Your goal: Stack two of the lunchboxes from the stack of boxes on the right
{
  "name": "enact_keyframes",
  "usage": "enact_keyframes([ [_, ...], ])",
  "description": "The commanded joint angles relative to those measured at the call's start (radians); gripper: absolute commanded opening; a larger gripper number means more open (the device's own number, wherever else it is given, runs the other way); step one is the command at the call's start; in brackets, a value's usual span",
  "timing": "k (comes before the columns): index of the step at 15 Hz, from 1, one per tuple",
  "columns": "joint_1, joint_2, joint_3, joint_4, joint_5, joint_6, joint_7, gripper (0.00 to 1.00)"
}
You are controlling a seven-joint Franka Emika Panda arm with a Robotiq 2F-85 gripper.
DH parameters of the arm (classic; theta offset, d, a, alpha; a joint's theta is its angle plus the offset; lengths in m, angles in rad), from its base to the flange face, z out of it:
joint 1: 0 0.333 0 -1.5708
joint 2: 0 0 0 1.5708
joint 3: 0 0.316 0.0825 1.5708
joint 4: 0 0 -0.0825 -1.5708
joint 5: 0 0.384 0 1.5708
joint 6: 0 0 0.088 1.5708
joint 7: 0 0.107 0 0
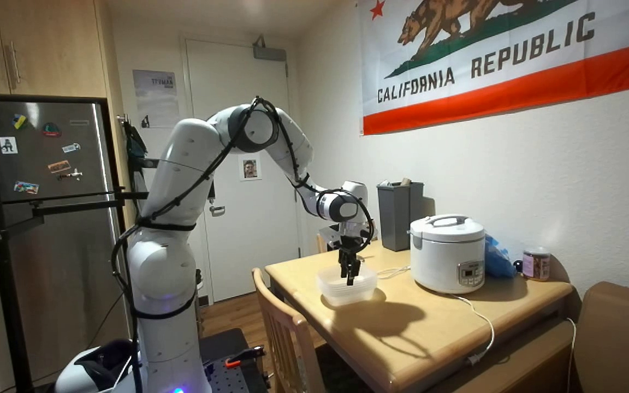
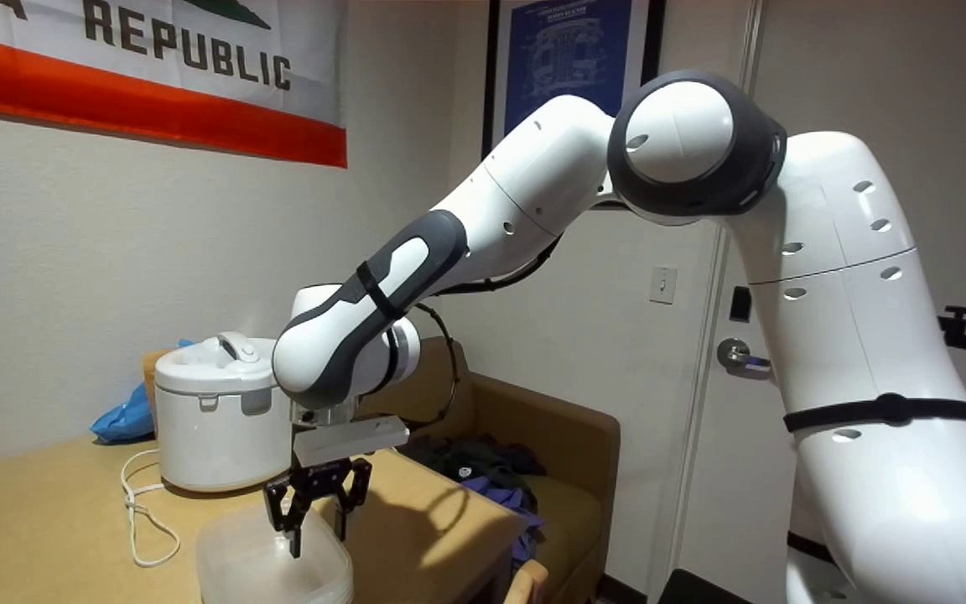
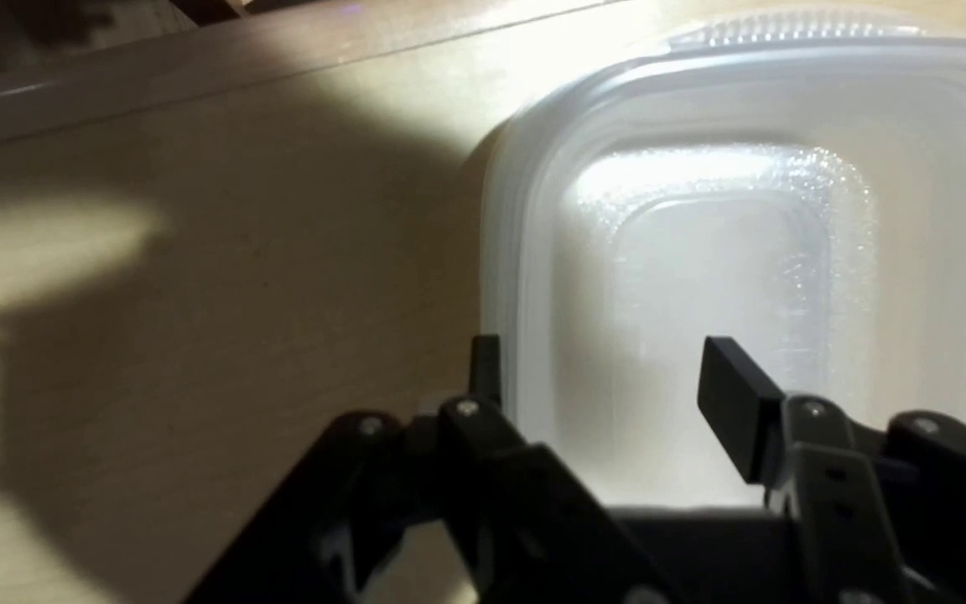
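Note:
A nested stack of translucent whitish lunchboxes stands on the table, below my gripper, in both exterior views (image 1: 339, 295) (image 2: 231, 558). In the wrist view the top lunchbox (image 3: 718, 252) is empty and its inside floor shows. My gripper (image 3: 609, 377) is open, with nothing between its fingers but the box wall below. One finger is just outside the near side wall and the other is over the inside of the box. The gripper also shows pointing down at the stack in both exterior views (image 1: 348, 273) (image 2: 318, 537). Whether the fingers touch the rim, I cannot tell.
A white rice cooker (image 1: 446, 256) stands beside the stack, with a white cord (image 2: 143, 512) on the table. A grey bin (image 1: 395, 215), a blue bag (image 1: 498, 259) and a jar (image 1: 536, 265) are along the wall. A wooden chair (image 1: 284, 322) stands at the table edge.

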State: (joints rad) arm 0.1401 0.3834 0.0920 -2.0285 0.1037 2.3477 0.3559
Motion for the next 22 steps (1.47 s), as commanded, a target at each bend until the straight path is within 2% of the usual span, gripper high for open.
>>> enact_keyframes([
  [1,-0.001,-0.018,-0.012,-0.036,0.022,0.035,-0.009,0.34],
  [5,0.003,-0.019,-0.02,-0.046,0.02,0.051,0.003,0.02],
  [6,0.004,-0.02,-0.021,-0.048,0.018,0.053,0.004,0.0],
  [11,0.008,-0.045,-0.026,-0.05,0.003,0.045,0.01,0.03],
  [22,0.022,-0.246,-0.018,-0.032,-0.135,-0.091,0.011,0.03],
])
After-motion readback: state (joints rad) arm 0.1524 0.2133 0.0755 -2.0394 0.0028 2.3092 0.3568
